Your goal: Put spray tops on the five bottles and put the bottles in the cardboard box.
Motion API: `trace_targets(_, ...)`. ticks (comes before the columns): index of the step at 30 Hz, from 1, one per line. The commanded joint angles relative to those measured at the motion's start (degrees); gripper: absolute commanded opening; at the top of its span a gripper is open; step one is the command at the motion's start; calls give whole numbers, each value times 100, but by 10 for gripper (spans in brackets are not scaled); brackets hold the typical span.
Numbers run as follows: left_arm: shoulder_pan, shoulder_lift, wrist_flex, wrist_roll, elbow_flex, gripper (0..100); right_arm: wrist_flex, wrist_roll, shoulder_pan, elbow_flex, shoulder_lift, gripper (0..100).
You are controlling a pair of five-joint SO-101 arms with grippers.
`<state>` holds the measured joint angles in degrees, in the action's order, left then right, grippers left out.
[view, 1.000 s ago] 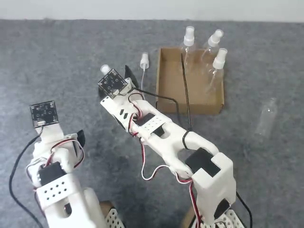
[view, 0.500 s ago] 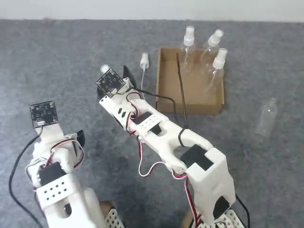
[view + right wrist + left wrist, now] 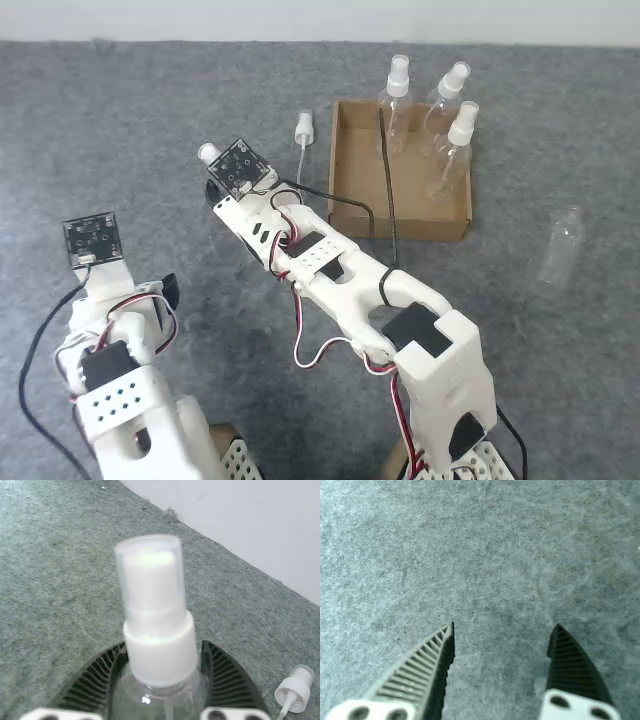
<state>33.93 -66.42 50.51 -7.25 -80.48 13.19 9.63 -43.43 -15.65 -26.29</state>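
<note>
1. Gripping one clear bottle [image 3: 150,697] just below its neck, the right jaws are clamped against its two sides. The bottle stands upright between them with a white spray top [image 3: 152,595] fitted on it. In the high view this top [image 3: 208,153] sits left of centre, at the tip of the right arm [image 3: 330,265].
2. The left jaws are spread wide apart with nothing between them, above bare grey table [image 3: 485,555]. The left arm [image 3: 110,340] is in the lower left of the high view.
3. One loose spray top [image 3: 303,128] lies on the table just left of the cardboard box [image 3: 400,228], its thin tube pointing down the frame. The right wrist view shows it at the lower right [image 3: 295,692].
4. One cardboard box sits in the upper right of the high view, with three bottles in it, each with a spray top on:
   - one along the middle [image 3: 393,120];
   - one angled toward the upper right corner [image 3: 437,105];
   - one beside the right wall [image 3: 447,165].
   The tops of the first two reach past the far rim.
5. One bottle without a top [image 3: 560,245] lies on the table at the right of the frame, well apart from the box.
6. Count: five bottles, four with tops on, and one top loose.
</note>
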Motion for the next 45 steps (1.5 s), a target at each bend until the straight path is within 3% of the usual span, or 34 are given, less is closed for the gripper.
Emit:
trace_targets(1, -9, -114, -123, -53, 92, 280, 110, -18, 163, 325, 110, 49)
trace_targets(8, -9, -114, -132, -53, 92, 280, 40, -18, 286, 334, 171, 9)
trace_targets(21, -9, -114, -132, -53, 92, 280, -2571, -79, 418, 352, 2343, 9)
trace_targets(27, -9, -114, -132, -53, 92, 281, -3240, -404, 936, 369, 3451, 9)
trace_targets(38, -9, -114, -132, -53, 92, 281, -3116, -1582, 2237, 325, 4303, 9)
trace_targets(41, -9, -114, -132, -53, 92, 281, -2484, -1890, 2484, 35, 4084, 9)
trace_targets(45, -9, -114, -132, -53, 92, 282, -1525, -1732, 2527, -132, 3407, 9)
